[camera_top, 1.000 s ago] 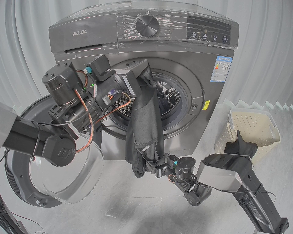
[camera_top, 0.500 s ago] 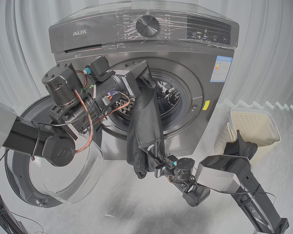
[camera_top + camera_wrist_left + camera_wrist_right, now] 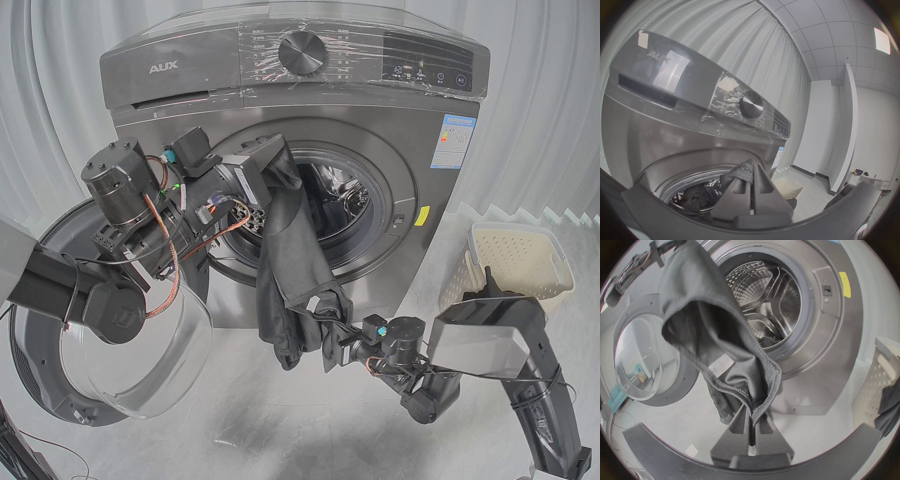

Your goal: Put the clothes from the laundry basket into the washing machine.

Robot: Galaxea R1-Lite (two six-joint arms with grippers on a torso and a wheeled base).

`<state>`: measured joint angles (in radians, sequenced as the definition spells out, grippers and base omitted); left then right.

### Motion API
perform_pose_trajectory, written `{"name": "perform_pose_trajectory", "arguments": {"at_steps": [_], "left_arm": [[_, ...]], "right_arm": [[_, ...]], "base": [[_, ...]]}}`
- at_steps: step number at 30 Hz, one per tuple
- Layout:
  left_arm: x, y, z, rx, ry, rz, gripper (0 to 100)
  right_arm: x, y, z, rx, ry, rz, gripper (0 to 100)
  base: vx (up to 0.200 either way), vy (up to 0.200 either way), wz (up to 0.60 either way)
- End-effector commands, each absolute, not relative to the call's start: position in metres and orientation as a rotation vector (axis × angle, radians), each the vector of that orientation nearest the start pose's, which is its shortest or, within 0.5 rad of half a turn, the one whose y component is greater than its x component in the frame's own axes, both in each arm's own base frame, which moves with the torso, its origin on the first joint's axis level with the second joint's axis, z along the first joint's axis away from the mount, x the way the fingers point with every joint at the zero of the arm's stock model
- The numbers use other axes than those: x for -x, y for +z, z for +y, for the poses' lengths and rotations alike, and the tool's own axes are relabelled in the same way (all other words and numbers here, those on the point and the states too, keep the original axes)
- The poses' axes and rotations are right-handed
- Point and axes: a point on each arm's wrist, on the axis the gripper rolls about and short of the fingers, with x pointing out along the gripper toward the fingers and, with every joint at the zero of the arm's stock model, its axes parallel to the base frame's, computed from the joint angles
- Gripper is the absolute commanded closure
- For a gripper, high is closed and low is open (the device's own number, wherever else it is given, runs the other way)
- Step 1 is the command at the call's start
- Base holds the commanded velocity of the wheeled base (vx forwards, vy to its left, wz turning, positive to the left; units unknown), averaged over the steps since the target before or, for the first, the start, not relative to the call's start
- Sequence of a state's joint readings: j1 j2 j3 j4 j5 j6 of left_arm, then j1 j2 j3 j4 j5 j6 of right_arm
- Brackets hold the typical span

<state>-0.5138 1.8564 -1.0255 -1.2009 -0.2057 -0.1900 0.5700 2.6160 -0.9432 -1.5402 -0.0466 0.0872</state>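
Observation:
A dark grey garment (image 3: 294, 250) hangs in front of the washing machine's (image 3: 187, 75) open drum (image 3: 340, 200). My left gripper (image 3: 281, 153) is shut on its top edge at the upper left of the opening; the bunched cloth (image 3: 742, 170) shows between the fingers. My right gripper (image 3: 328, 350) is shut on the garment's lower hem (image 3: 756, 410), low before the machine. Some clothes (image 3: 767, 341) lie inside the drum. The cream laundry basket (image 3: 531, 262) stands on the floor at the right with another dark garment (image 3: 484, 294) draped over its rim.
The round glass door (image 3: 125, 350) is swung open to the left, under my left arm. Grey floor (image 3: 250, 431) lies before the machine. White curtains (image 3: 537, 125) hang behind.
My right gripper has moved to the right and slightly up, and has just closed on the garment's hem. My left gripper has shifted a little left with the top edge.

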Motion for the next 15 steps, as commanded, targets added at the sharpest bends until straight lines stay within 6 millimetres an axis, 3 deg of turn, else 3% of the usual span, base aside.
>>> {"name": "perform_pose_trajectory", "arguments": {"at_steps": [1, 7, 15], "left_arm": [[-0.312, 0.22, -0.153, 0.215, -0.672, -0.231, 100], [-0.309, 0.19, -0.145, 0.2, -0.654, -0.132, 100], [-0.311, 0.144, -0.146, 0.184, -0.643, 0.016, 100]], "right_arm": [[-0.33, 0.022, 0.177, -0.045, 0.468, 0.125, 100], [-0.322, 0.058, 0.138, -0.023, 0.457, 0.069, 100], [-0.322, 0.084, 0.133, -0.03, 0.462, -0.014, 100]], "base": [[0.0, 0.0, 0.0], [0.0, 0.0, 0.0], [0.0, 0.0, 0.0]]}}
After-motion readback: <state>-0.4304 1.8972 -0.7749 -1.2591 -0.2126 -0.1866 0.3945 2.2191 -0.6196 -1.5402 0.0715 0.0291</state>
